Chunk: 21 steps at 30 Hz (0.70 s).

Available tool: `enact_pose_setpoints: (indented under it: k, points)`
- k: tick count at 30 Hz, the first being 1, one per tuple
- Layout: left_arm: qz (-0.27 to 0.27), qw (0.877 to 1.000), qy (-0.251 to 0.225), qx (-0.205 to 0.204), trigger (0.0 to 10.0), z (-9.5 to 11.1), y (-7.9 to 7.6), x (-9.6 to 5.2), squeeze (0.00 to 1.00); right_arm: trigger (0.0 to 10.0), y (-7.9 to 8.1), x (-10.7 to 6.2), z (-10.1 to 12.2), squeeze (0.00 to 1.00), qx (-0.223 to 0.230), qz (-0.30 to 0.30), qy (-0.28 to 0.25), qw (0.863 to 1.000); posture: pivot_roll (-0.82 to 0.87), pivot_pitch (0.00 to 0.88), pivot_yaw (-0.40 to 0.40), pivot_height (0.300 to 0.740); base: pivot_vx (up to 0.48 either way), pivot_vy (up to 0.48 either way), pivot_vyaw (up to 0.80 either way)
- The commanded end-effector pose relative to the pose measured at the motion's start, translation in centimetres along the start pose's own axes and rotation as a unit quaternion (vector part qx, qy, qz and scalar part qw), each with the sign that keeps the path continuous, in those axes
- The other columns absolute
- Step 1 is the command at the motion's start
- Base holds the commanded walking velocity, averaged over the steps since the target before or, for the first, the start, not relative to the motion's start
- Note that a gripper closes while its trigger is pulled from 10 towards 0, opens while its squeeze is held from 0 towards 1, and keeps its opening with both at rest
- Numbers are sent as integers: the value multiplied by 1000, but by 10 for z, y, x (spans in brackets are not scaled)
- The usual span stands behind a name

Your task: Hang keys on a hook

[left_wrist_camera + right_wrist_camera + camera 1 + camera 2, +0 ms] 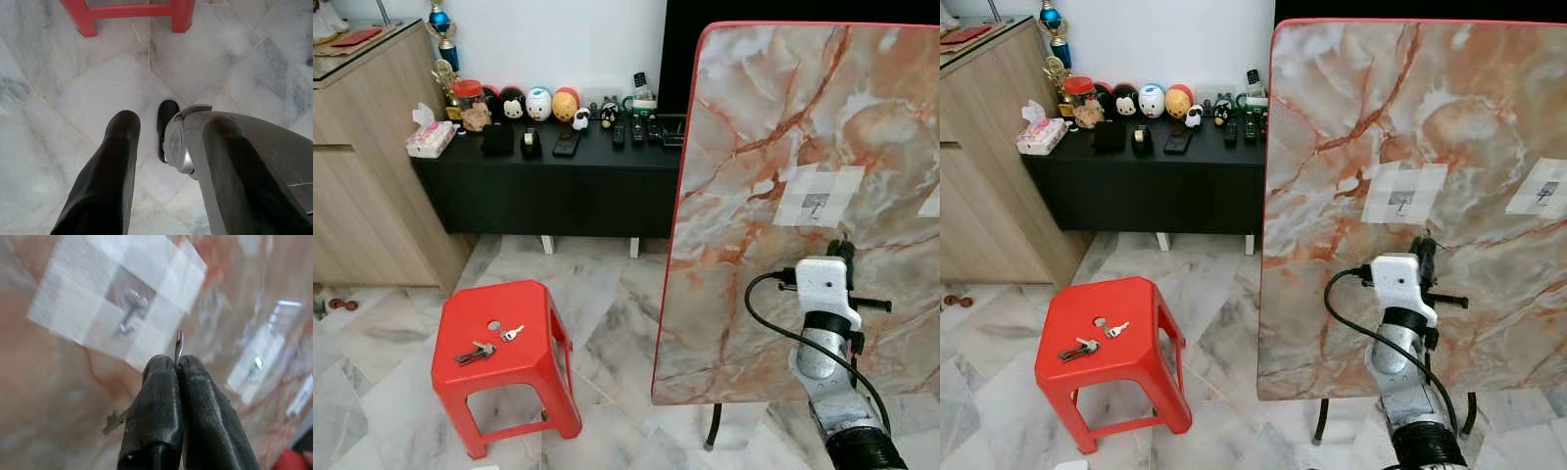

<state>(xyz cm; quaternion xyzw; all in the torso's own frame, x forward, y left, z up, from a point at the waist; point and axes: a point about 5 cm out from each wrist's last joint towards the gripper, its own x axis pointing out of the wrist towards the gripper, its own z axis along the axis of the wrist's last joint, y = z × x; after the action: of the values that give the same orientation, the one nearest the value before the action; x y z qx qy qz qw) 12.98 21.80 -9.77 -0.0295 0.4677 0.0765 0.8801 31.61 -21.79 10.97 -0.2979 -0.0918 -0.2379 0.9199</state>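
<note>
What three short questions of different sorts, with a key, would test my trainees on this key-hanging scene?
1. True or false: the right gripper is shut on a key ring.
2. Which piece of furniture has keys lying on it?
3. Multiple choice: the taped hook is fixed to (a) the wooden cabinet, (b) the upright marble-patterned board, (c) the black sideboard.

Key:
1. True; it pinches the ring just below the hook.
2. The red stool; two sets of keys lie on its seat.
3. b, the upright marble-patterned board.
</note>
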Motion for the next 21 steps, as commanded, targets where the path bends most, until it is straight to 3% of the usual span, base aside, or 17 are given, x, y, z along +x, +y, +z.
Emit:
enact_pose_setpoints:
  k: [1,21]
  points:
    - [-1,1000,14,2,10000,-4,0,-1,0,10000,1,5,9,0,-11,10,-23,1000,132,0,-51,740,0,0,0]
    - [-2,1000,14,-2,10000,-4,0,-1,0,10000,-4,13,4,0,-48,-6,3,999,133,0,-52,740,0,0,0]
